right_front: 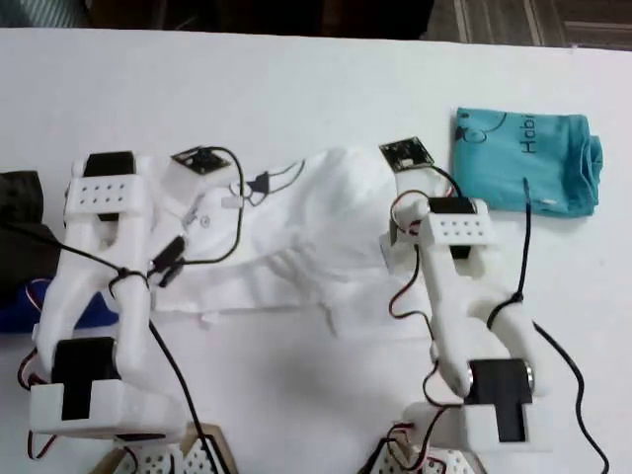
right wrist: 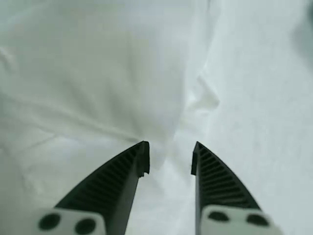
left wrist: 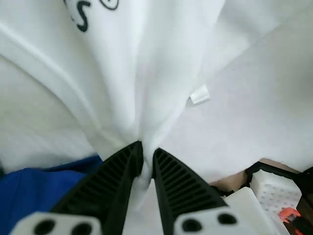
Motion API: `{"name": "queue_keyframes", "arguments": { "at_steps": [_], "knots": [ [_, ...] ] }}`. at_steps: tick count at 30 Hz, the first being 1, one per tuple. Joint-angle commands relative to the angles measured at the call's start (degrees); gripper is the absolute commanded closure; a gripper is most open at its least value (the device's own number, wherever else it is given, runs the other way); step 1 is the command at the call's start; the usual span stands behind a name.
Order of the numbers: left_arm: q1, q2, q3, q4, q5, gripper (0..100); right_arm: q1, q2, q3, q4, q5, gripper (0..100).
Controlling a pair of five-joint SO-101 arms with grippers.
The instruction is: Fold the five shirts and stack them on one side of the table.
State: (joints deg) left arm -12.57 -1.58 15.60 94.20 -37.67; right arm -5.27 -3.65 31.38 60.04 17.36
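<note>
- A white tabletop [right_front: 296,89] covers nearly the whole high view and looks smooth and evenly lit.
- Beyond the table's far edge lies a dark strip of room, with pale wooden floor planks [right_front: 553,20] at the far right corner.
- A crumpled white cotton shirt with dark printed lettering [right_front: 316,212] lies unfolded at the table's middle, between the two white plastic arms.
- The left gripper [left wrist: 146,152] has its black ribbed jaws pressed together, pinching a gathered fold of this white shirt. The fabric fans out from the pinch.
- A small white label [left wrist: 199,94] sticks out from the shirt's edge.
- The right gripper [right wrist: 168,156] has its jaws spread apart above the opposite edge of the white shirt, with nothing between them.
- A folded teal shirt with dark print [right_front: 523,163] rests flat near the far right of the table, just beside the white shirt and apart from it.
- A bright blue piece of cloth [left wrist: 39,191] lies on the table under the left arm, partly hidden by the arm.
- A dark fabric item [right_front: 20,197] sits at the table's left edge, too cut off to identify.
</note>
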Motion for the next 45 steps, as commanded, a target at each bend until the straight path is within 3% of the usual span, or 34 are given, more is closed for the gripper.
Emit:
{"name": "queue_keyframes", "arguments": {
  "at_steps": [1, 11, 35, 40, 45],
  "knots": [
    [-0.18, -2.29, -2.15, -0.53, -0.53, 97, -0.66, 0.48, -3.69, -0.75, -0.53, 84.9],
    [-0.44, -2.29, -2.15, -2.20, -0.53, 97, -4.70, 0.75, -4.40, -2.24, -0.44, 85.0],
    [-0.44, -2.29, -2.24, -2.11, -0.97, 97, -1.19, 8.57, -6.95, -4.79, -0.44, 85.3],
    [-0.44, -2.29, -2.24, -2.11, -0.97, 97, -1.45, 8.92, -7.21, -4.79, -0.44, 98.5],
    [-0.44, -2.29, -2.24, -2.11, -0.97, 97, -1.27, 8.92, -7.21, -4.79, -0.44, 89.2]
  ]
}}
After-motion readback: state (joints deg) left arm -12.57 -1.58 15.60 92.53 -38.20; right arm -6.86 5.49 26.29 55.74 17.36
